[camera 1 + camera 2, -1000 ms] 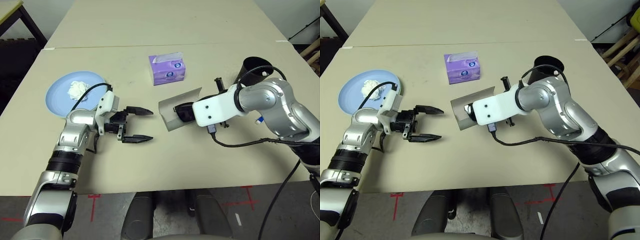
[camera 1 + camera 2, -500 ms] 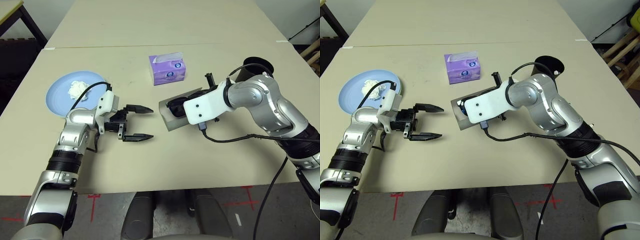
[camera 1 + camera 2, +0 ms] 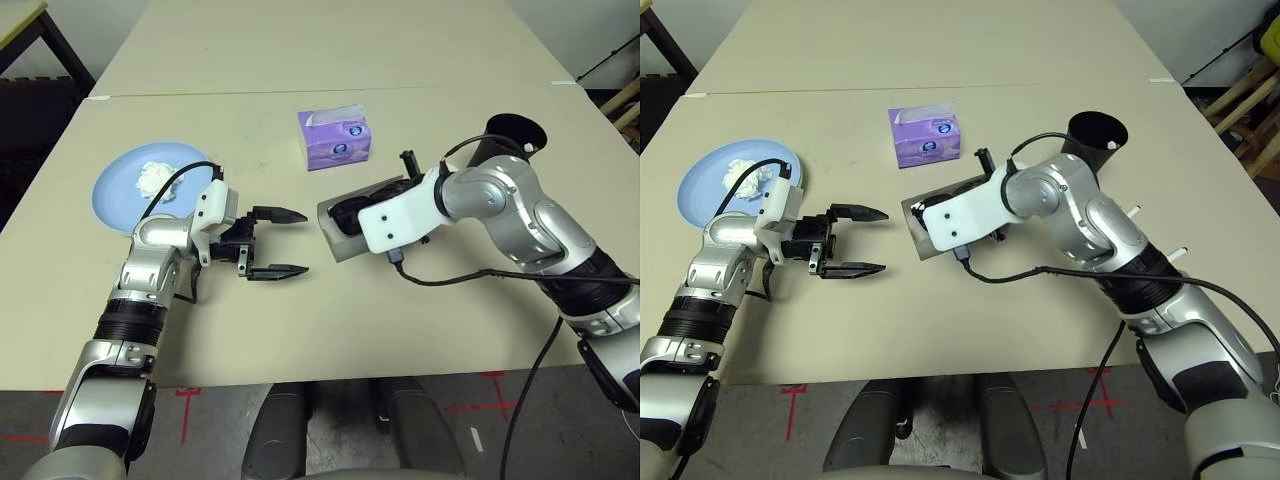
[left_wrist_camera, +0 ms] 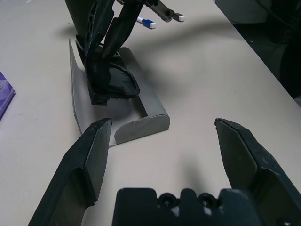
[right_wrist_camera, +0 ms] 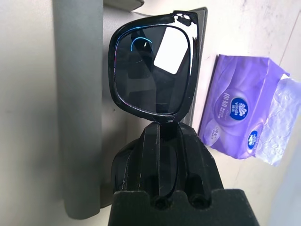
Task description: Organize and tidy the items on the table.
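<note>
My right gripper [image 5: 163, 128] is shut on the bridge of the black sunglasses [image 5: 153, 66] and holds them, lenses up, inside the open grey glasses case [image 3: 335, 228], whose lid stands up behind them. My left gripper [image 3: 303, 242] is held open above the table a short way left of the case, its fingers [image 4: 94, 150] pointing at the case's near end [image 4: 141, 120]. The light blue plate [image 3: 120, 200] lies at the left with the crumpled white tissue wad [image 3: 152, 176] on it. The black cup [image 3: 506, 140] stands behind my right forearm. A blue-and-white marker [image 4: 146, 22] lies beyond the case.
A purple tissue box [image 3: 335, 138] stands behind the case near the table's middle. A black cable [image 3: 470, 280] from my right wrist trails over the beige table [image 3: 400, 330]. A seam [image 3: 250, 93] crosses the far part of the tabletop.
My right arm has swung left and down, carrying the sunglasses from beside the case into it. The left gripper has stayed open and almost still.
</note>
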Controlling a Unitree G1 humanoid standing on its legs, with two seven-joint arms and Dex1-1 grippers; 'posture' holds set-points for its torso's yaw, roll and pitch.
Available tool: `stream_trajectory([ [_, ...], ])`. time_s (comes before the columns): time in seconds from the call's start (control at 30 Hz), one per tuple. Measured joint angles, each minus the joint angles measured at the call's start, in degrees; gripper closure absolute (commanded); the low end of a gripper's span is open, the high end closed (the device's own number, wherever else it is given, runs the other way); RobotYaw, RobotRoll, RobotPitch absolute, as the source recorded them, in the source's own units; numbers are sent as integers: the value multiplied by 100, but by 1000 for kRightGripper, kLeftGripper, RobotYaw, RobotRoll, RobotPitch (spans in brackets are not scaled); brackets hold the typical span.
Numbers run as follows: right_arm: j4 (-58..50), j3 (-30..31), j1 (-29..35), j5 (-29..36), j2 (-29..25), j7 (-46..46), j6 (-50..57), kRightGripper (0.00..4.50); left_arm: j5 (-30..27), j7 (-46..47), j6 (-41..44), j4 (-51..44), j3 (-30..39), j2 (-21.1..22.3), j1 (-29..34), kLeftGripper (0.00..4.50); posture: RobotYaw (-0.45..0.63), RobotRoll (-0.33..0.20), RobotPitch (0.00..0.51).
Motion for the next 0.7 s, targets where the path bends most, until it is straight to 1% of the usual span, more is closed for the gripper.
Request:
stream_trajectory([
  [0.7, -2, 29, 269, -411, 171, -324, -10, 4137, -5, -27, 87, -9, 0, 40, 0, 0, 88, 0, 192],
])
